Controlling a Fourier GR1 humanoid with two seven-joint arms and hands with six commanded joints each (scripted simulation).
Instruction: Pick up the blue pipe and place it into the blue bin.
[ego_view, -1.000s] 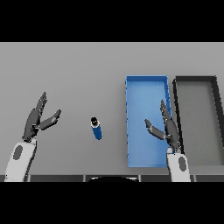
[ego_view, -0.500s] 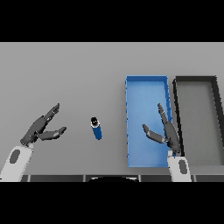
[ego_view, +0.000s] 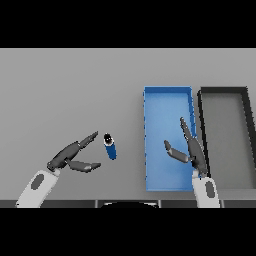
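Observation:
A short blue pipe with a dark open end stands upright on the grey table, left of the blue bin. My left hand is just left of the pipe, open, its fingers stretched toward it and the thumb below, a small gap between them and the pipe. My right hand hovers open over the right part of the blue bin, holding nothing.
A dark grey bin stands right beside the blue bin at the table's right side. Bare grey tabletop stretches across the back and the left.
My left hand has swung right and lower, closing in on the pipe with its fingers now pointing at it. The right hand has shifted slightly down. The pipe has not moved.

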